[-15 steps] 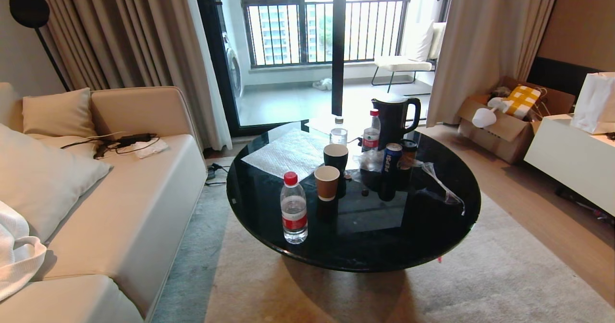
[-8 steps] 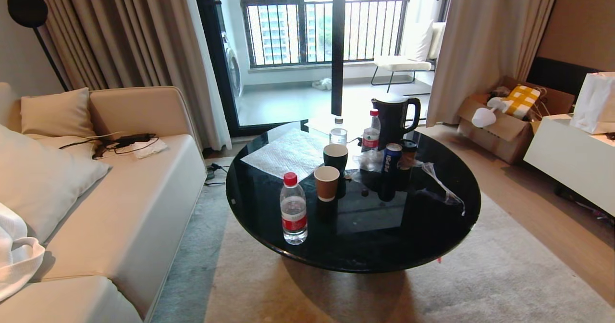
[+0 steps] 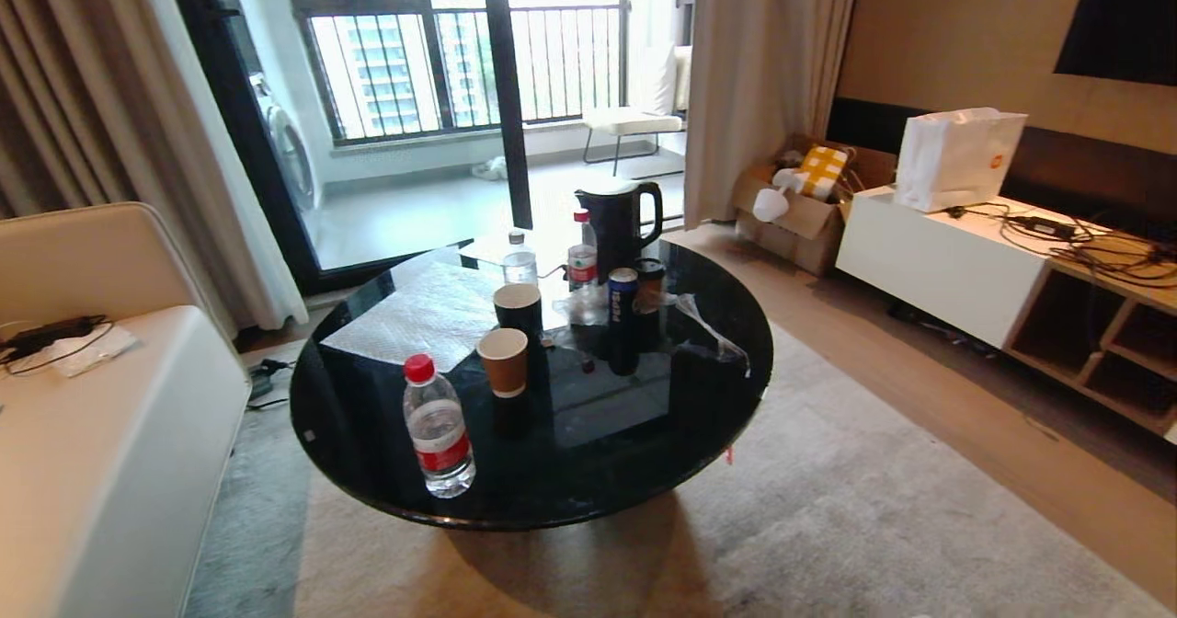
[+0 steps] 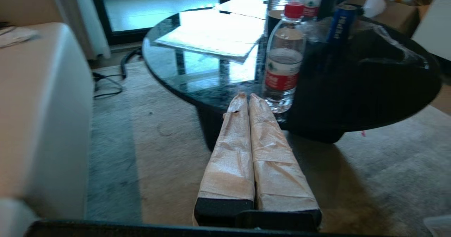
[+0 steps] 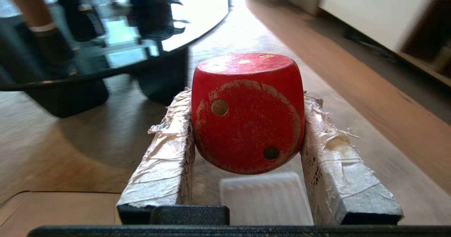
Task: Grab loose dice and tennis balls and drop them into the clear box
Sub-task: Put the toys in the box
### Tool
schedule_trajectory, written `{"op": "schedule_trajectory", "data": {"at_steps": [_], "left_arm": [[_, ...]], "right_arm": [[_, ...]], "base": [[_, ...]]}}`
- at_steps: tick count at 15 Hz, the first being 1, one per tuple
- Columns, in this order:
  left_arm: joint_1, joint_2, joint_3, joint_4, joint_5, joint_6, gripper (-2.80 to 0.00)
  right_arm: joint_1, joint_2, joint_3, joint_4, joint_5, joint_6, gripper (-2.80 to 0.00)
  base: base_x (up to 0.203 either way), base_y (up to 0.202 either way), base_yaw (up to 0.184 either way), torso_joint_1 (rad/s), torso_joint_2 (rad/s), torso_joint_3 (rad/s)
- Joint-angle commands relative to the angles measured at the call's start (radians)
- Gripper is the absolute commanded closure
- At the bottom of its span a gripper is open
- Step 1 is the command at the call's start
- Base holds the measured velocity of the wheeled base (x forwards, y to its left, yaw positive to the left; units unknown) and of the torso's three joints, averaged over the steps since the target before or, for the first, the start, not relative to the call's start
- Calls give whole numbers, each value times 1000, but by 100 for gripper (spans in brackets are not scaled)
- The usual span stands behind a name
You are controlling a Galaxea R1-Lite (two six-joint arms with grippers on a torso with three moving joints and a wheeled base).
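While we carry it: the red die (image 5: pixel 248 111) sits clamped between the two taped fingers (image 5: pixel 164 152) of the right pincer (image 5: pixel 246 134), lifted clear of the rug so it can travel to the clear box.
Right pincer: we hold it about half open, its pads pressed against opposite side faces of the die; a two-pip face looks back at the wrist, and a further face with pale pips is turned upward.
Grip judgement: we think the hold is square and safe, since the die fills the gap and its rounded corners stand free of the tape.
Left pincer (image 4: pixel 245 99): we keep it closed and empty, fingers touching along their length, low and pointing toward the near edge of the round black worktop (image 3: pixel 644 452), beside the water bottle (image 3: pixel 439 434).
Below the die: a pale translucent ribbed shape (image 5: pixel 264 198) shows between the right fingers; we cannot tell whether it is the box or a lid.
Other dice, tennis balls: none visible in any view.
Head view: neither arm appears; cups, bottles, a can and a kettle (image 3: pixel 616 218) crowd the worktop's far half.
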Motion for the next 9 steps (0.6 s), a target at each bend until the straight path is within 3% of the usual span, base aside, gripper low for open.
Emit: {"op": "schedule_trajectory", "data": {"at_steps": [1,9], "left_arm": [[0,0,0,-1,0,0,0],[0,0,0,-1,0,0,0]], "right_arm": [[0,1,0,1,0,-1,0],[0,1,0,1,0,2,0]], "base": [[1,10,-164,0,2,2],[1,11,-165,2,2,2]]}}
